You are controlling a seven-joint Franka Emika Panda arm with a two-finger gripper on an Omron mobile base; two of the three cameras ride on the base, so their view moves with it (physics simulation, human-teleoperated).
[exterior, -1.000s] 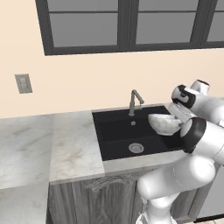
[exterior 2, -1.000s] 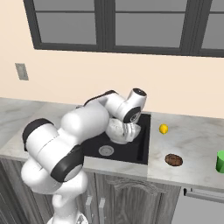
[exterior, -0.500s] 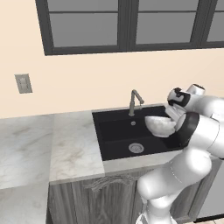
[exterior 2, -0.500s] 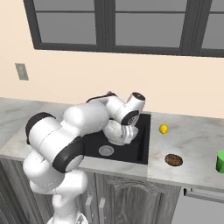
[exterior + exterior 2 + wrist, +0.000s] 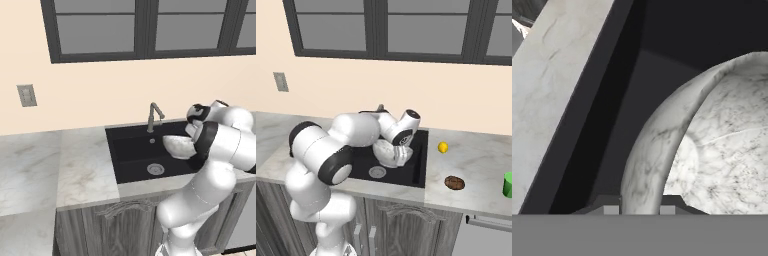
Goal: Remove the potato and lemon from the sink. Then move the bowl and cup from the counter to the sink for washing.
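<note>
The marbled whitish-grey bowl (image 5: 177, 146) hangs tilted over the right part of the black sink (image 5: 132, 150). My gripper (image 5: 400, 150) is shut on the bowl (image 5: 387, 152) at its rim. In the hand view the rim of the bowl (image 5: 712, 140) passes between my gripper (image 5: 640, 207) tips, with the sink wall (image 5: 612, 115) behind it. On the counter right of the sink lie the yellow lemon (image 5: 443, 147) and the brown potato (image 5: 455, 183). At the far right edge stands the green cup (image 5: 508, 184).
A grey faucet (image 5: 154, 114) rises at the back rim of the sink, and the round drain (image 5: 155, 169) lies on its floor. Marble counter (image 5: 75, 165) stretches to the left. A wall outlet (image 5: 26, 95) and dark-framed windows are behind.
The arm has carried the bowl a little to the left and lower, further over the sink basin. The grip on the rim is unchanged.
</note>
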